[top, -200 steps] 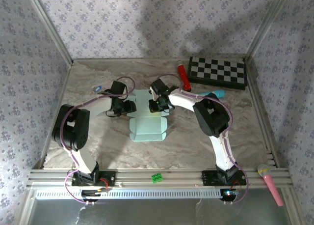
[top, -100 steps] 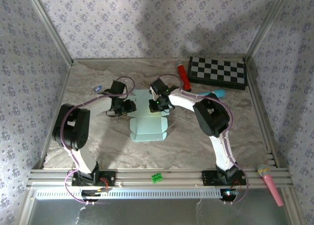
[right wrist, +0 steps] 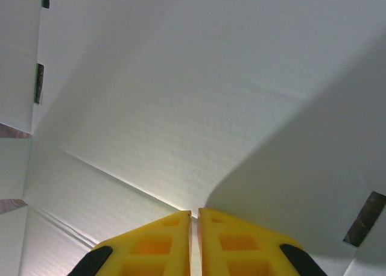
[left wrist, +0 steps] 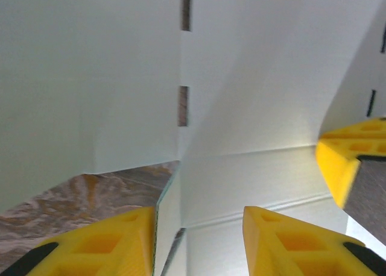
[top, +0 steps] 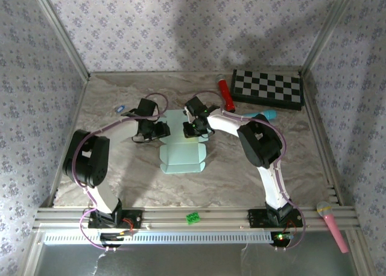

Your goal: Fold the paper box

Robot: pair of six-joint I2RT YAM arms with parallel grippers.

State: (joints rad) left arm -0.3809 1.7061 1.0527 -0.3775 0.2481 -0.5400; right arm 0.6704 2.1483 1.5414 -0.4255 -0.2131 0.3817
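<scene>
Now the left claw (top: 161,130) has edged in and narrowed around the left flap of the paper box (top: 181,155), mid-tabletop (top: 223,179). It isn't pinching yet. The right claw (top: 194,129) rests shut on the far panel, so a fold looks imminent.

walls (top: 181,29): pale floral wallpaper, left, far, right | tabletop (top: 229,179): beige marbled | near edge: aluminium rails (top: 229,214) | corners: aluminium posts (top: 60,32)

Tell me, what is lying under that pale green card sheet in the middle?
Under the paper box I can see the marbled table, at the card's edges and through its small slots. Anything beneath its middle is covered.
</scene>
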